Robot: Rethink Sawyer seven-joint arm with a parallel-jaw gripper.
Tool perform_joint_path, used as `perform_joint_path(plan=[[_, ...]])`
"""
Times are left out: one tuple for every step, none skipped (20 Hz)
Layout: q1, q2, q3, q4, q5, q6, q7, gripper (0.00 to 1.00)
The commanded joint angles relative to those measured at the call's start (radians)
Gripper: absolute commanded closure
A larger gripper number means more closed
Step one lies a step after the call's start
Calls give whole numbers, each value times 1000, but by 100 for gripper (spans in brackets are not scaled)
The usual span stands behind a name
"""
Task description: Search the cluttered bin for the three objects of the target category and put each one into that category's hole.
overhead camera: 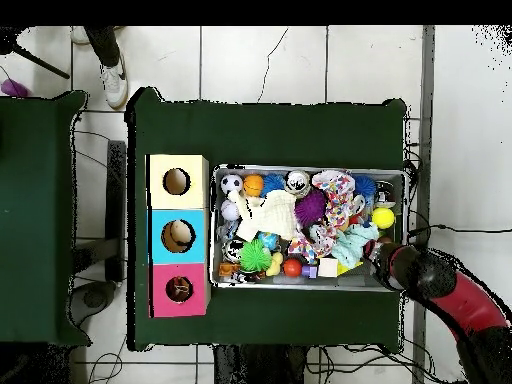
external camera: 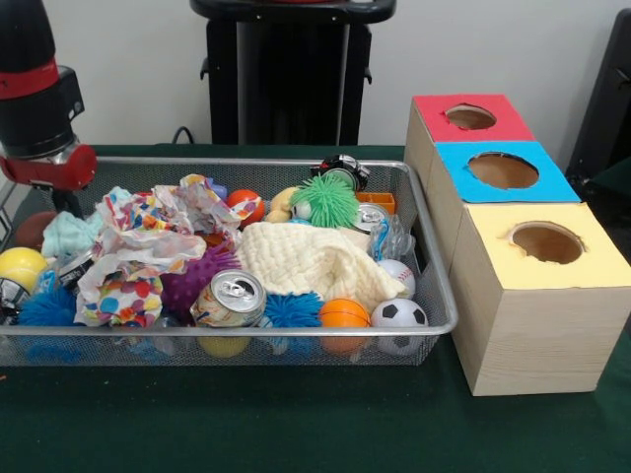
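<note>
The bin [external camera: 435,296], a wide silver wire-mesh basket, holds a heap of clutter: a drinks can [external camera: 229,299], an orange ball [external camera: 344,313], a soccer ball [external camera: 398,315], a green spiky ball [external camera: 325,200], a purple spiky ball [external camera: 192,281], a cream cloth [external camera: 306,261] and crumpled patterned paper [external camera: 138,246]. The hole [external camera: 470,117] with the red surround is on the farthest box; in the overhead view the hole [overhead camera: 179,289] is lowest. My gripper [external camera: 67,204] hangs over the bin's far left corner, near a teal cloth [external camera: 67,235]. In the overhead view the gripper [overhead camera: 378,258] is at the bin's [overhead camera: 310,168] lower right corner.
Boxes with a blue-surround hole [external camera: 503,170] and a yellow-surround hole [external camera: 547,242] stand in a row beside the bin's right side. A yellow ball [external camera: 20,268] lies at the bin's left end. A person's shoe [overhead camera: 113,80] shows at the overhead view's top left.
</note>
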Motion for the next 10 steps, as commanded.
perform_joint_path(plan=[[-5, 58, 45, -65, -70, 45, -65, 100], [-5, 58, 45, -63, -71, 42, -64, 100], [-5, 57, 44, -62, -71, 42, -63, 100], [-4, 56, 44, -61, -72, 41, -63, 100], [-3, 54, 43, -59, -72, 41, -61, 100], [-1, 53, 41, -60, -72, 41, -59, 100], [-1, 52, 41, -58, -72, 39, -57, 100], [-2, 55, 41, -60, -72, 39, -59, 100], [-2, 56, 40, -60, -72, 39, -58, 100], [-2, 57, 41, -62, -72, 39, -59, 100]])
